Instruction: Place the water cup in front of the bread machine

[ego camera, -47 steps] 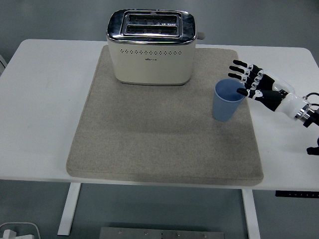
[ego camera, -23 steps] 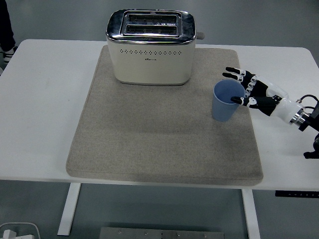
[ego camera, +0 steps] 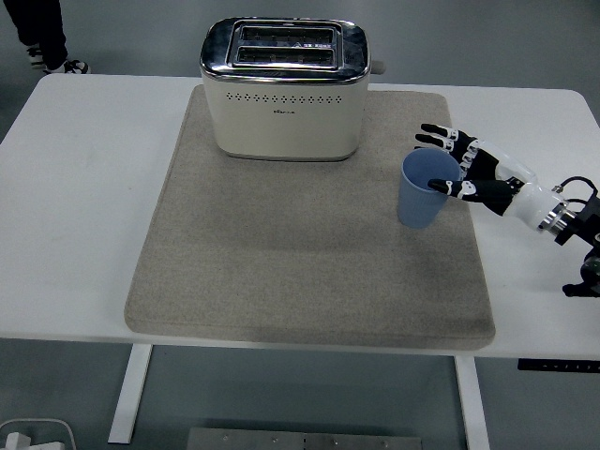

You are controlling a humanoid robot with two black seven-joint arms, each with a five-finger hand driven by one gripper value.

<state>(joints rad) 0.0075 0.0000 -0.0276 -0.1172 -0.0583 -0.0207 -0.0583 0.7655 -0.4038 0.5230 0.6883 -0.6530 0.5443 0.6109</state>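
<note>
A blue water cup [ego camera: 419, 199] stands upright on the right part of a beige mat [ego camera: 300, 262]. The cream and chrome bread machine [ego camera: 284, 98] sits at the mat's far edge, left of the cup and further back. My right hand [ego camera: 437, 159] reaches in from the right at the cup's rim. Its fingers [ego camera: 439, 134] stretch past the far side of the rim and the thumb [ego camera: 442, 187] lies at the near side. The fingers are still spread, not closed on the cup. My left arm is out of view.
The mat covers the middle of the white table [ego camera: 75, 206]. A person's legs [ego camera: 37, 33] show at the top left, behind the table. A black cable and fitting [ego camera: 586, 272] lie by my right wrist near the table's right edge.
My right hand has moved slightly left at the cup's rim, its fingers on either side of it. The cup has shifted slightly left. A person's legs have come into view at the top left.
</note>
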